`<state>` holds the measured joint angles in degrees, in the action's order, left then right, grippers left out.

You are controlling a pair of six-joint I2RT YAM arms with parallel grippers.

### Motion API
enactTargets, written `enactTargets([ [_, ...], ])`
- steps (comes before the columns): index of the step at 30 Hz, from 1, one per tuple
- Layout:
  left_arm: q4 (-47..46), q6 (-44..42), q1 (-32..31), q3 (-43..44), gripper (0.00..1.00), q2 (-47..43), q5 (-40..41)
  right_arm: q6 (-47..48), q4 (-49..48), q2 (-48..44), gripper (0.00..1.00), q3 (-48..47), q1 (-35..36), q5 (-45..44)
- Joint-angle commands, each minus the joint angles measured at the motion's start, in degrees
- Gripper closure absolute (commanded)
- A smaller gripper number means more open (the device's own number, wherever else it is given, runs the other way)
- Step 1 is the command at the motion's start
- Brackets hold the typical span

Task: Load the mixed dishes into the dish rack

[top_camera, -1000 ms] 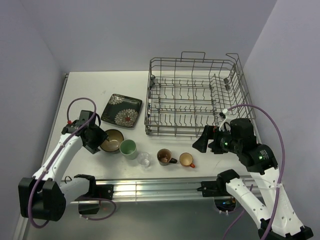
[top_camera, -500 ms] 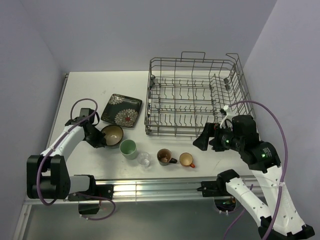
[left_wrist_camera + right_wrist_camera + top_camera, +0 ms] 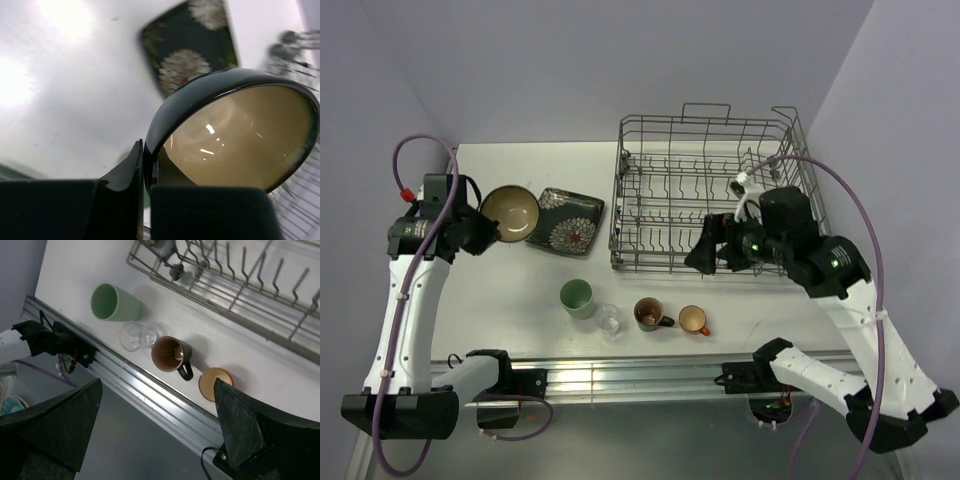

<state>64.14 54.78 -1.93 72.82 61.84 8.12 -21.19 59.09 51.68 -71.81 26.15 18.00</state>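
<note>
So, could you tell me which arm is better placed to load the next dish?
Right: the left claw holds the bowl by its rim above the table; the right claw hangs open and empty.

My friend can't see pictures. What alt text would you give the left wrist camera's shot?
The left gripper pinches the rim of a dark bowl with a tan inside, held close to the camera. Behind it, a dark flowered plate lies on the white table.

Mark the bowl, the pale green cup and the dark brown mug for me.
bowl [image 3: 510, 210], top external view, on its tan inside.
pale green cup [image 3: 576, 294], top external view, on its open mouth.
dark brown mug [image 3: 169, 353], right wrist view, on its inside.
</note>
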Motion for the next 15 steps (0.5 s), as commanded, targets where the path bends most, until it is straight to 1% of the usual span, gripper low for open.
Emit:
enactTargets([
  [1,3.4,-2.8,-0.6,6.8,1.00,2.2,-9.9,1.9,-4.5,5.4,0.00,-9.5,7.7,-5.0],
  [2,3.2,-3.8,-1.4,8.7,1.00,4.0,-12.5,2.5,-4.4,8.8,0.00,-11.3,9.3,-5.4],
  [3,3.4,-5.5,-4.1,9.9,1.00,5.2,-16.3,3.8,-4.2,10.5,0.00,-13.2,10.6,-5.6],
  [4,5.5,-6.5,-6.6,11.5,1.00,6.9,-16.7,4.4,-4.1,12.2,0.00,-16.7,11.7,-5.5],
  [5,7.0,-7.3,-9.4,15.1,1.00,10.1,-16.1,5.0,-3.9,15.3,0.00,-18.3,13.6,-5.3],
  [6,8.6,-8.3,-15.7,16.8,1.00,11.7,-14.7,6.6,-3.5,17.0,0.00,-20.1,14.7,-5.2],
  [7,10.4,-8.4,-18.6,18.3,1.00,13.2,-11.5,7.2,-3.4,18.4,0.00,-23.5,15.8,-5.8],
  [8,12.0,-8.3,-20.9,18.9,1.00,14.7,-10.9,8.0,-3.1,21.1,0.00,-25.1,18.3,-6.4],
  [9,11.9,-8.1,-24.0,18.2,1.00,14.9,-11.4,9.3,-2.7,22.4,0.00,-26.9,19.8,-7.2],
  [10,11.1,-7.9,-24.6,16.8,1.00,14.5,-14.2,9.9,-2.6,23.5,0.00,-29.7,21.2,-7.7],
  [11,8.2,-7.7,-25.2,13.4,1.00,13.4,-16.0,10.5,-2.3,25.8,0.00,-30.9,22.8,-8.2],
  [13,6.3,-6.3,-26.9,10.8,1.00,12.4,-19.3,12.6,-1.4,28.0,0.00,-33.6,27.5,-10.3],
  [15,5.8,-6.0,-28.3,9.4,1.00,12.0,-19.4,14.8,-0.9,30.4,0.03,-34.4,32.0,-14.0],
])
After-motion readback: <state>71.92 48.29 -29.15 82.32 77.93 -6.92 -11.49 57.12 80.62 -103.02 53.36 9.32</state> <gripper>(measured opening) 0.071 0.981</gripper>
